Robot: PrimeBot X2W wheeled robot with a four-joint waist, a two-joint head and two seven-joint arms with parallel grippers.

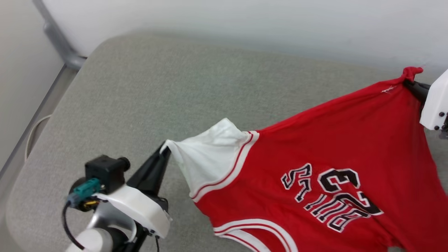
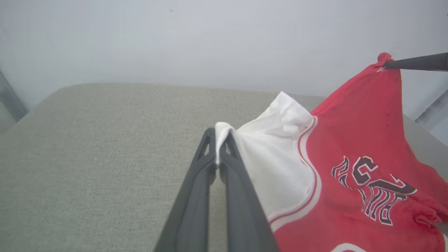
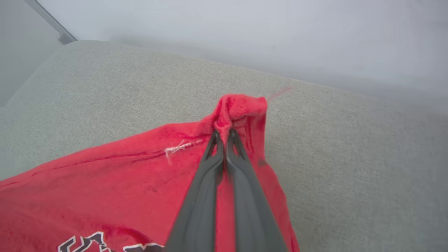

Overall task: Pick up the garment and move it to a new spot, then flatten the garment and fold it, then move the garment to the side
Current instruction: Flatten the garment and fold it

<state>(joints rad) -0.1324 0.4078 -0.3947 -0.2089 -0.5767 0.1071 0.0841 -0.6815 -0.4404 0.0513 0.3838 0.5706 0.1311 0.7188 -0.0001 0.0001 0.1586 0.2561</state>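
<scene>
We hold the red jersey (image 1: 332, 140) stretched over the grey cushion (image 1: 140, 87), our left gripper (image 2: 219, 134) clamped on its white sleeve (image 2: 276, 154) and our right gripper (image 3: 224, 134) pinching a bunched red corner. This looks like the flattening step. Next we'd lower it evenly, taut.

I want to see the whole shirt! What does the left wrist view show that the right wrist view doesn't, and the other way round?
Left wrist view: the white sleeve, with striped trim, pinched in the left jaws. Right wrist view: a loose red thread by the corner that the right jaws grip. Both: the red shirt, the grey cushion and the wall.
</scene>
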